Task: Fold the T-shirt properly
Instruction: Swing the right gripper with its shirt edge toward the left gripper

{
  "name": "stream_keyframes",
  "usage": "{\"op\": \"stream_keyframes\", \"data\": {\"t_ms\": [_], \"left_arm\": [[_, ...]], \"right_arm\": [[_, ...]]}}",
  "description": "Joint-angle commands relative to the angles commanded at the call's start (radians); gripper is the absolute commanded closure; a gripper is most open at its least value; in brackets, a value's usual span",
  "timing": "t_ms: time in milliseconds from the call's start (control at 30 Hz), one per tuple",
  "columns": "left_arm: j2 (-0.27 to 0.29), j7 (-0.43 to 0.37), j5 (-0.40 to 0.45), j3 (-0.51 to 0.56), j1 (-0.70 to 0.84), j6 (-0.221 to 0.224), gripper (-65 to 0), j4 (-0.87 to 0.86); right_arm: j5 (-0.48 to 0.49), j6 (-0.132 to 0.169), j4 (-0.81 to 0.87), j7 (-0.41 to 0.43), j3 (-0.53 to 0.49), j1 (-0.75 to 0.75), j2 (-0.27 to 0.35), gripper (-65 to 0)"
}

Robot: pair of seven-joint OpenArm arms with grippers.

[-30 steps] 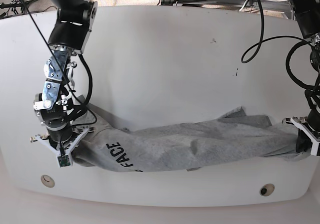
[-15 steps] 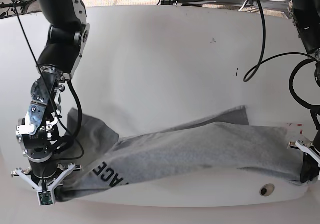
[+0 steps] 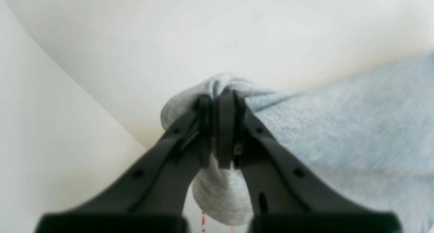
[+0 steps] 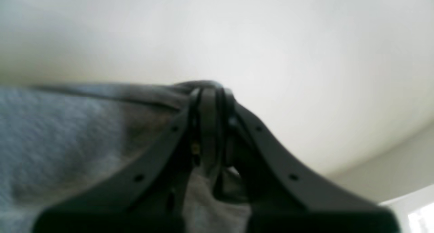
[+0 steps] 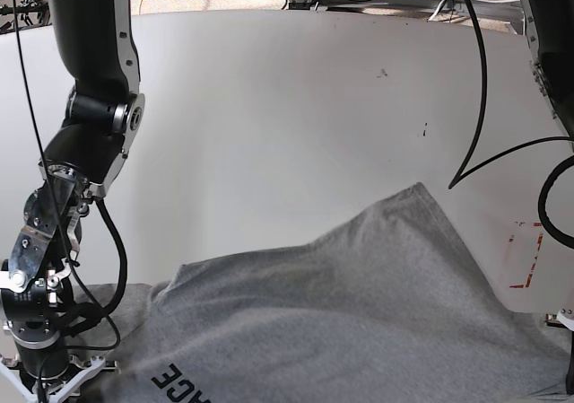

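Black, matte fingers meet in the left wrist view, where the left gripper [image 3: 218, 131] is pinched tight on a bunched knot of the T-shirt [image 3: 339, 134], heather-grey cloth running off to that view's right. The right gripper [image 4: 210, 131] is likewise clamped on a gathered hem of the same garment, the fabric trailing to that view's left. Seen from the base camera, the shirt [image 5: 359, 313] hangs spread between the two holds along the near edge of the white table [image 5: 269, 107], its long axis running side to side from the near-left corner to the near-right corner, with one peak of cloth reaching up toward the middle of the table. The black lettering (only "ACE" and part of a letter show) sits at the near-left, close to the right arm [image 5: 63, 268]; the left arm's tool is almost out of the picture at the near-right corner. Both arms are at the ends of the garment, so neither is nearer; the cloth lies between them and along the near edge. My guess is that the next move is to lay the sheet forward onto the table, and that depends on both holds travelling together so the span remains taut and square.
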Motion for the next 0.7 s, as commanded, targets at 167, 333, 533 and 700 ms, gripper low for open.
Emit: {"op": "stream_keyframes", "data": {"t_ms": [167, 333, 533, 700], "left_arm": [[0.003, 0.008, -0.002, -0.017, -0.012, -0.003, 0.0, 0.010], [0.019, 0.002, -0.011, -0.068, 0.310, -0.003, 0.0, 0.053], [0.025, -0.028, -0.021, -0.117, 0.505, -0.007, 0.0, 0.068], [0.016, -0.043, -0.021, -0.091, 0.501, -0.004, 0.0, 0.073]], "right_arm": [[0.000, 0.003, 0.031, -0.003, 0.011, 0.004, 0.005, -0.2], [0.003, 0.013, 0.285, -0.056, 0.088, -0.309, -0.036, -0.1], [-0.003, 0.013, 0.393, -0.049, 0.102, -0.505, -0.075, -0.1], [0.007, 0.022, 0.364, -0.041, 0.037, -0.499, -0.067, -0.1]]}}
